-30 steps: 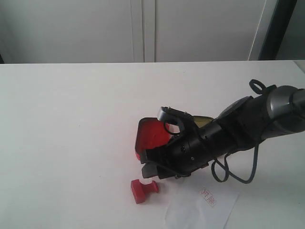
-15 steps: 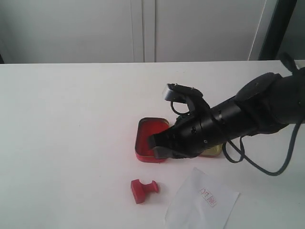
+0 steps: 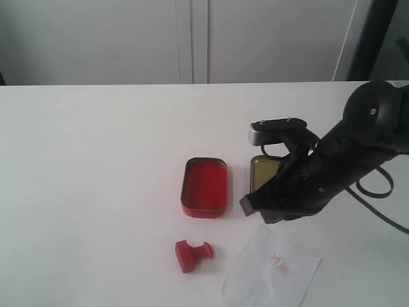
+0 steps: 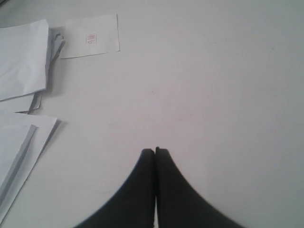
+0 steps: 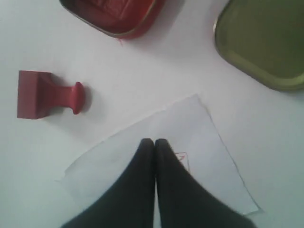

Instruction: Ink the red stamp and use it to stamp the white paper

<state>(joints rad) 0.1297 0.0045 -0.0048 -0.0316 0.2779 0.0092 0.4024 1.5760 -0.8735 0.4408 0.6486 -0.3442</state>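
The red stamp (image 3: 191,254) (image 5: 46,94) lies on its side on the table, below the open red ink tin (image 3: 204,187) (image 5: 113,14). To its right lies the white paper (image 3: 271,271) (image 5: 161,161), which bears a small red imprint (image 3: 278,263). My right gripper (image 3: 250,205) (image 5: 154,141) hovers shut and empty above the paper's upper edge, right of the stamp and apart from it. My left gripper (image 4: 155,151) is shut on nothing over bare table and does not show in the exterior view.
The gold-coloured tin (image 3: 264,172) (image 5: 266,40) sits right of the ink tin, partly behind my right arm. In the left wrist view, a stamped slip (image 4: 90,42) and loose white sheets (image 4: 21,61) lie off to one side.
My right arm has pulled back to the right, away from the stamp and the ink tin, uncovering that tin. The stamp has stayed lying where it was.
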